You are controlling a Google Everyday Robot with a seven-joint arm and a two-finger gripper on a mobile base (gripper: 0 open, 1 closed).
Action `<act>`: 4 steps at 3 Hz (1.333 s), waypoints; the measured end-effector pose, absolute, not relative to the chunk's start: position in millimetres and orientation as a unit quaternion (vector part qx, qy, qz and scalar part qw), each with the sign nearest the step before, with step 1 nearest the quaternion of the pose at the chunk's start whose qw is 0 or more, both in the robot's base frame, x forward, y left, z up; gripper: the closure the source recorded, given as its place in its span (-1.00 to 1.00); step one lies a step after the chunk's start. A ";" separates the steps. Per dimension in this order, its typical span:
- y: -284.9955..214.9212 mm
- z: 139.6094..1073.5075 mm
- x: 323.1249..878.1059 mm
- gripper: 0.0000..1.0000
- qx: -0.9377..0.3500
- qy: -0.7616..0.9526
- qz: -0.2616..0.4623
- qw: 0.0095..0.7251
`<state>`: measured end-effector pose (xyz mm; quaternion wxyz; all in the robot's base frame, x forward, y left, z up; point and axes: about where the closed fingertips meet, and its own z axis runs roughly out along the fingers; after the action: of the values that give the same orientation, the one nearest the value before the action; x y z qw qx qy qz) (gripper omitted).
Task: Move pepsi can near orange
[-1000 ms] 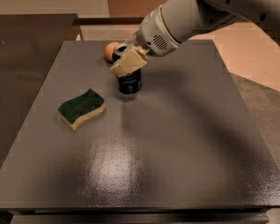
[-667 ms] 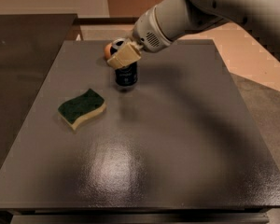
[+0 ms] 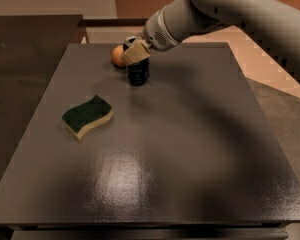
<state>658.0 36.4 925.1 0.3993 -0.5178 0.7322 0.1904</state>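
The pepsi can [image 3: 138, 73] is dark with its top hidden by my gripper. It stands upright at the far middle of the grey table [image 3: 190, 134]. The orange [image 3: 118, 56] lies just to the can's far left, a small gap away, near the table's back edge. My gripper [image 3: 135, 52] comes in from the upper right on a pale arm and is shut on the upper part of the can. One beige fingertip [image 3: 134, 55] shows in front of the can's top.
A wavy green-and-yellow sponge [image 3: 87, 116] lies on the left half of the table. A darker counter [image 3: 25, 59] adjoins the table on the left. The floor drops away to the right of the table.
My gripper has carried the pepsi can away from me toward the table's back edge, so it now stands close beside the orange. The sponge and the orange have not moved.
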 end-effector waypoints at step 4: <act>10.9 910.9 714.4 0.16 -0.470 0.760 0.202 0.400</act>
<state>714.4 10.9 910.9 0.4004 -0.4699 0.7602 0.2023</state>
